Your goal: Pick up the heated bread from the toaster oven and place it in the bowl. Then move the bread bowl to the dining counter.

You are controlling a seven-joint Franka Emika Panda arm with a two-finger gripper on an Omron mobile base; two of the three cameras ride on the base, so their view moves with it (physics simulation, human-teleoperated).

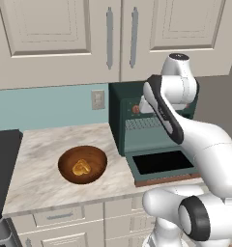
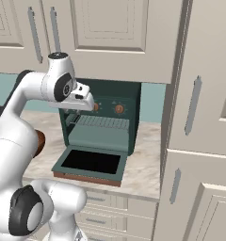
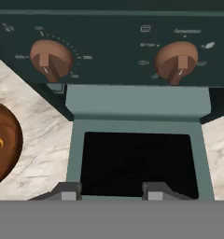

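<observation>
The dark green toaster oven [image 1: 137, 113] [image 2: 105, 117] stands on the worktop with its door [image 1: 161, 164] [image 2: 89, 162] [image 3: 137, 161] dropped open. Its wire rack [image 2: 103, 122] shows bare. My gripper [image 3: 109, 192] hovers over the open door in front of the knob panel, with its fingers apart and nothing between them. Left of the oven sits the brown wooden bowl [image 1: 82, 164] [image 3: 2, 161], and in it lies a golden-orange knotted bread piece [image 1: 81, 167]. The heated bread is the piece in the bowl. The dining counter is out of view.
A black stove [image 1: 2, 159] borders the marble worktop [image 1: 36, 164] on the left. Cream wall cabinets [image 1: 108, 34] hang low over the oven. A tall cabinet [image 2: 199, 122] closes off the right side. My arm [image 1: 171, 116] crosses in front of the oven.
</observation>
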